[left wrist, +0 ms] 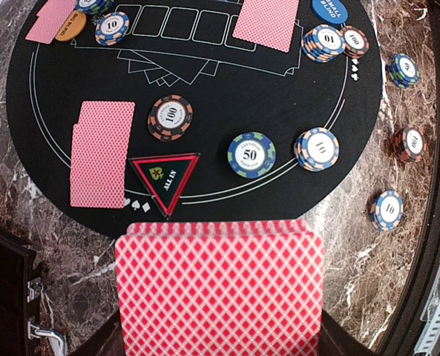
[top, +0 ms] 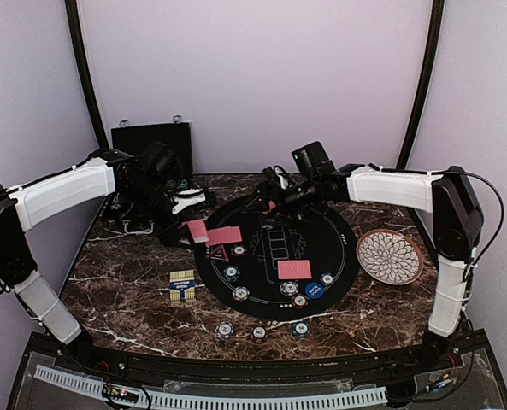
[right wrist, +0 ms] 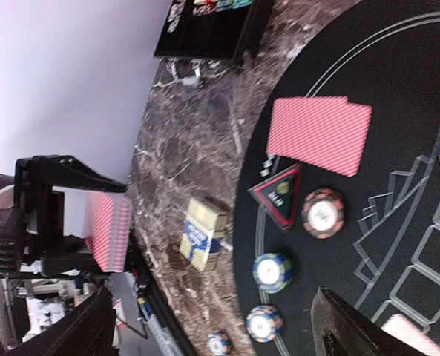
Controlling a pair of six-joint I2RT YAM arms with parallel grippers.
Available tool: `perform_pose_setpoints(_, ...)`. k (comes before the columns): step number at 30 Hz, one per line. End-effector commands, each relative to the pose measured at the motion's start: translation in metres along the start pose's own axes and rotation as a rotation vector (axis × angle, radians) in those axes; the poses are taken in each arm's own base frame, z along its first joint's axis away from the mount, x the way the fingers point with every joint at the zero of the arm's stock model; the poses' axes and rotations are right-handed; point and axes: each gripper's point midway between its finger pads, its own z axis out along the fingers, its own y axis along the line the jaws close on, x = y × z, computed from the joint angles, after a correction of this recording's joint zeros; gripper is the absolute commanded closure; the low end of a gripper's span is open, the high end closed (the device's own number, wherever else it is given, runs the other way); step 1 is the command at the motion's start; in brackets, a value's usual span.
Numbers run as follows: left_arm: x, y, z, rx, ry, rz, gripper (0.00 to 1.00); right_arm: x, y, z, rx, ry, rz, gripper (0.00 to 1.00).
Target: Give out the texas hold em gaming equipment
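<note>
On black felt lie red diamond-backed cards.

Cards and chips on round mat, plate right of mat, case behind-left

Dark marble surface, what sits directly on it:
Round black poker mat at centre. Open black case at back-left, against the wall. White petal-pattern plate on the right, near the mat rim but not touching. Yellow-blue card box just left of the mat. 3 poker chips in a row on bare marble between mat and near edge.
</note>
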Motion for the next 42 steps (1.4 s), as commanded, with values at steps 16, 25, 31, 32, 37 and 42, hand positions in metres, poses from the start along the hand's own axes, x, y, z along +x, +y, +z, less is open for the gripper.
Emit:
perform_pose_setpoints(16,-0.011,-0.002,-0.017,-0.013,-0.059,0.0,1.0,0.04,0.087,0.072,-0.315,0.134,0.019,0.19)
perform_pose_setpoints(25,-0.011,-0.002,-0.017,-0.013,-0.058,-0.002,1.0,0.04,0.095,0.083,-0.356,0.146,0.028,0.19)
perform_pose_setpoints(31,-0.012,-0.001,-0.017,-0.012,-0.06,-0.001,1.0,0.042,0.092,0.094,-0.367,0.164,0.044,0.21)
perform_pose_setpoints(32,-0.012,-0.001,-0.017,-0.01,-0.06,-0.001,1.0,0.042,0.092,0.096,-0.37,0.166,0.046,0.21)
perform_pose_setpoints(37,-0.012,-0.001,-0.016,-0.008,-0.06,-0.003,1.0,0.041,0.096,0.101,-0.387,0.174,0.049,0.21)
perform_pose_setpoints(42,-0.012,-0.002,-0.015,-0.002,-0.059,-0.003,1.0,0.039,0.101,0.105,-0.41,0.18,0.055,0.22)
